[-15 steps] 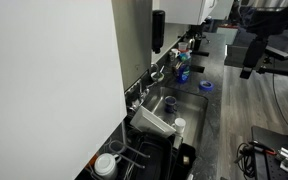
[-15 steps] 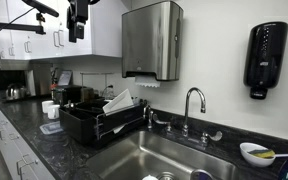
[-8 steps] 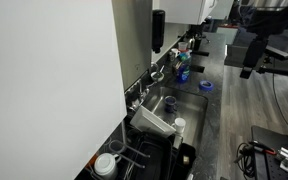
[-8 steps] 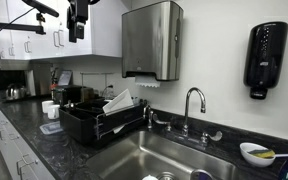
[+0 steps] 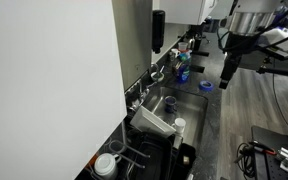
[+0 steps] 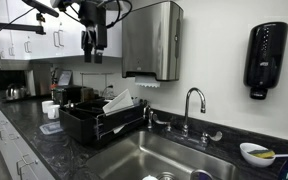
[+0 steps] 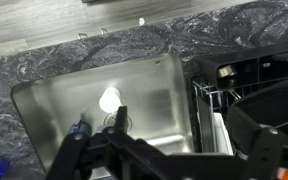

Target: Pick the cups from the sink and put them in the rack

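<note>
High against the wall, an exterior view looks along the counter, over the rack to the sink. An exterior view sits at counter height facing the tap; the wrist view looks straight down from above. All share sink and rack.

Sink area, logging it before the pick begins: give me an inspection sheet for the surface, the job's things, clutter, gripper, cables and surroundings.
Surface: dark marbled counter around the steel sink.
Job's things: white cup and dark blue cup in the sink, apart; rack beside the basin.
Clutter: whitish tub angled in the rack; blue ring and blue bottle on the counter.
Gripper: gripper hangs high above the sink, empty; jaws open.
Cables: cable loop at the arm's wrist.
Surroundings: tap, towel dispenser, soap dispenser on the wall.
</note>
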You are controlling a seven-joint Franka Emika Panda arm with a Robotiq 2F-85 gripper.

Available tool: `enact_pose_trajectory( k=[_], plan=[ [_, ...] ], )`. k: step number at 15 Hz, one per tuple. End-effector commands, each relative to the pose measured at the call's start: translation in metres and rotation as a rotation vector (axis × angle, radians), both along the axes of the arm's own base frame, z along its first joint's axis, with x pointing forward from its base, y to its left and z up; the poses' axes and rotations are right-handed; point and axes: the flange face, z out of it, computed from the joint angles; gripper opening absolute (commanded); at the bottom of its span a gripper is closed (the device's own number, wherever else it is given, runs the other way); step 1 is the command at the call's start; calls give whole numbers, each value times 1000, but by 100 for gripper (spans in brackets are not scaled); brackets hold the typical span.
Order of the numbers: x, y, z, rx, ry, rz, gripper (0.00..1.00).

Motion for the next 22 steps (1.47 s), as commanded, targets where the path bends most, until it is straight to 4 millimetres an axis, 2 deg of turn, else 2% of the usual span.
enact_pose_trajectory(
  k=[1,4,5,7,9,11,12,17,22],
  plan=[
    [18,-35,-60,9,15,69,100],
    [30,-63,-108,24,91,70,100],
    [21,-50,-84,21,61,60,100],
    [26,-61,-109,26,101,56,100],
    [27,-62,-114,25,107,56,100],
    [28,-61,-111,25,101,57,100],
    [31,-62,-117,27,109,39,100],
    [50,-74,-171,62,107,51,100],
    [66,-82,-228,95,111,219,100]
  ],
)
